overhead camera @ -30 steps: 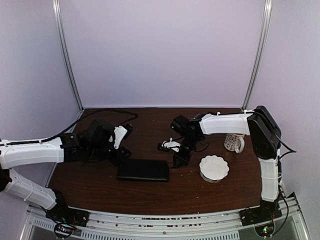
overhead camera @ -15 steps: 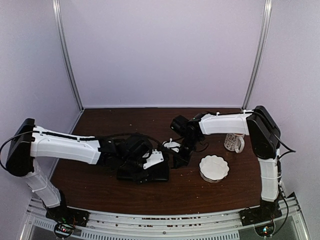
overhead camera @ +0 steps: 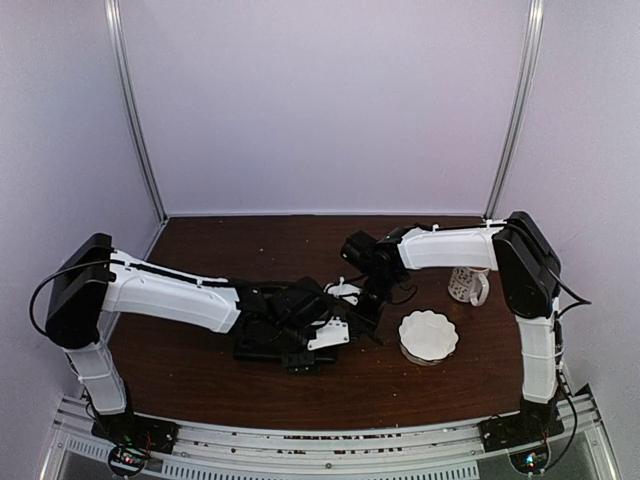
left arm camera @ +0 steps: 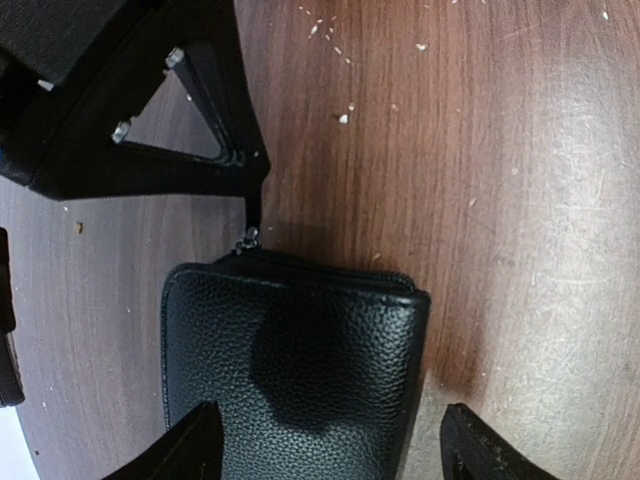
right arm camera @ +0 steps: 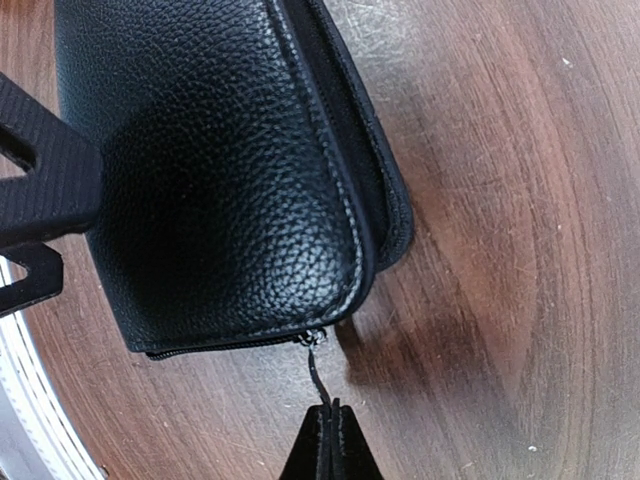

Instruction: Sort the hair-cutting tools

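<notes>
Left gripper [left arm camera: 335, 450]: fingers wide apart, straddling the case [left arm camera: 290, 370], gripping nothing.
Right gripper [right arm camera: 325, 440]: pinched closed on the zip pull [right arm camera: 314, 365].
Tools: none in view; probably inside the partly zipped case, frame centre.
Risk: the thin pull could slip; the unclamped case could drag.
Nearby: bowl [overhead camera: 428, 335] and mug [overhead camera: 467, 285], right of frame; neither obstructed.

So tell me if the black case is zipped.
Partly: the case has its zip closed along one visible edge and open along the other, pull at the corner in the right claw.
</notes>
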`<action>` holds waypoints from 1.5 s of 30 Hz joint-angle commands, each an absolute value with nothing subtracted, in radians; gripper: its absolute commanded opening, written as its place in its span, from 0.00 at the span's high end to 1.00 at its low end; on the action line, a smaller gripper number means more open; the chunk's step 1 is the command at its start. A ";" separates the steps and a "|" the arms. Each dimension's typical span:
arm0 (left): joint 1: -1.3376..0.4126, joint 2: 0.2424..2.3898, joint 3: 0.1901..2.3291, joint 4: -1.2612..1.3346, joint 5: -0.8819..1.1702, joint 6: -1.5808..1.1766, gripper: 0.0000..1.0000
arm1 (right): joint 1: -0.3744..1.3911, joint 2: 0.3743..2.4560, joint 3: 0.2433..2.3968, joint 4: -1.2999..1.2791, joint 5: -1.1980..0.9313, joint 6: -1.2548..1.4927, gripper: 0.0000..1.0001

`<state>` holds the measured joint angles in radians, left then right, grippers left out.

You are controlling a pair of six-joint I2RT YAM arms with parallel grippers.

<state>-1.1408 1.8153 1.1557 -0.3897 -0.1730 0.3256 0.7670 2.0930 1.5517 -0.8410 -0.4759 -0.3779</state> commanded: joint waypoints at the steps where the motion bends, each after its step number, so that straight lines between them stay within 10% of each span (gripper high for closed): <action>1: -1.141 1.843 1.172 -0.344 -0.194 0.371 0.22 | 0.759 2.106 1.563 -0.873 -0.473 -0.379 1.00; 33: -1.131 1.812 1.037 -0.140 -0.455 0.191 0.31 | 0.783 2.106 1.575 -1.095 -0.784 -0.492 0.96; 42: -1.122 1.547 1.032 -0.277 -0.612 0.145 0.02 | 0.669 1.865 1.532 -1.115 -0.708 -0.511 0.44; 44: -1.099 1.507 1.070 -0.322 -0.649 0.144 0.02 | 0.649 1.795 1.512 -1.102 -0.650 -0.515 0.04; 45: -1.087 1.490 1.089 -0.344 -0.677 0.144 0.02 | 0.635 1.760 1.509 -1.100 -0.621 -0.519 0.00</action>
<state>-1.1248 1.5654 1.0210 -0.2729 -0.5484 0.1680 0.6704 1.9011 1.5364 -1.0912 -0.7177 -0.4950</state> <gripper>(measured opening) 0.978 0.738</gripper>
